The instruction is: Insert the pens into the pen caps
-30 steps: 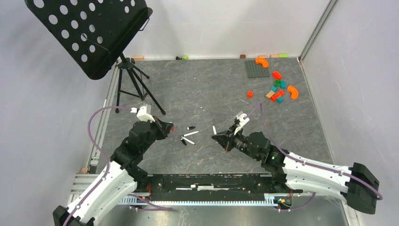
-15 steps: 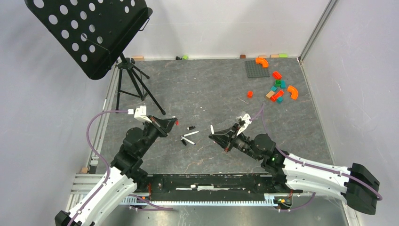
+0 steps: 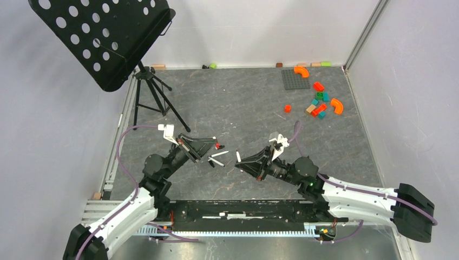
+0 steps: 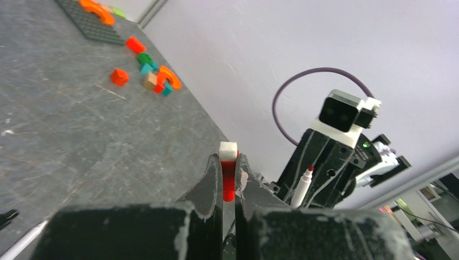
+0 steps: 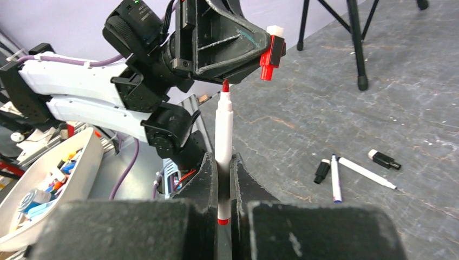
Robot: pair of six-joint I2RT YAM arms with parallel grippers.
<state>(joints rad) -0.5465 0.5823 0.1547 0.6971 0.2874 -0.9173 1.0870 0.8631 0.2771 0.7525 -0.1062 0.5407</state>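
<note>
My left gripper [image 3: 215,144] is shut on the red pen cap [image 4: 228,181], whose white end pokes past the fingertips. My right gripper [image 3: 241,160] is shut on a white pen [image 5: 223,130] with a red tip, the tip pointing up at the left gripper. In the right wrist view the red cap [image 5: 267,56] hangs just above and right of the pen's tip, a small gap apart. The left wrist view shows the held pen [image 4: 301,187] facing it. Two more white pens [image 5: 335,181] [image 5: 369,174] lie on the table, with two black pen caps [image 5: 321,171] [image 5: 385,159] beside them.
A black music stand [image 3: 103,38] on a tripod [image 3: 157,100] stands at the back left. Coloured toy blocks [image 3: 319,103] and a grey baseplate [image 3: 295,78] sit at the back right. A white bin [image 5: 54,179] of small items lies beyond the near edge.
Both arms have closed in on each other: the left gripper carried the red cap to the right, and the right gripper carried the pen to the left. Both grips stayed shut.
</note>
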